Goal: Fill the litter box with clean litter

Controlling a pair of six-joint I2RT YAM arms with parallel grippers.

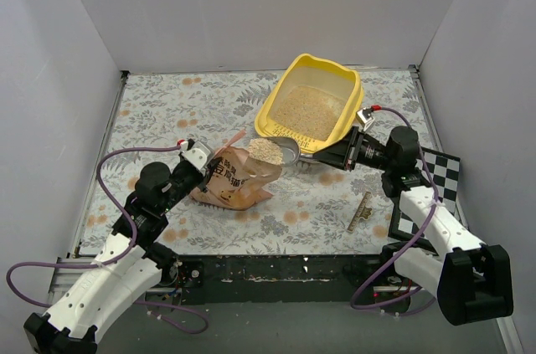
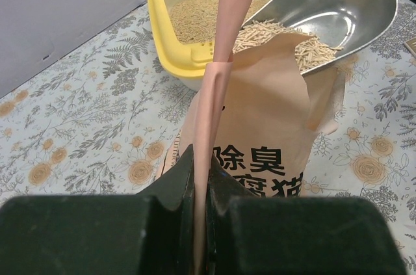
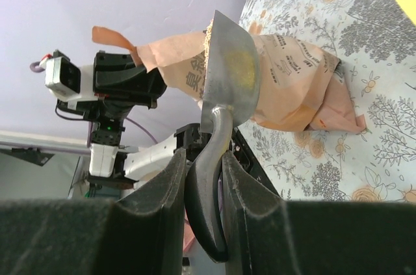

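the left gripper (image 2: 201, 158) pinches tight on the pink bag (image 2: 260, 138) to hold its mouth open. the right gripper (image 3: 203, 158) is clamped on the scoop (image 2: 331, 12) handle, so the scoop can dig grains there. just behind sits the litter box (image 1: 268, 124), some clean litter (image 1: 308, 111) inside.

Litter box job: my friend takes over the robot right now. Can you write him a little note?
Left gripper: shut on the pink top strip of the bag, holding it up.
Right gripper: shut on the scoop handle; scoop tip is in the bag mouth.
Litter box: behind the bag, clean litter already covering its floor.
To do: lift out a scoopful, tip it into the box, probably repeat.
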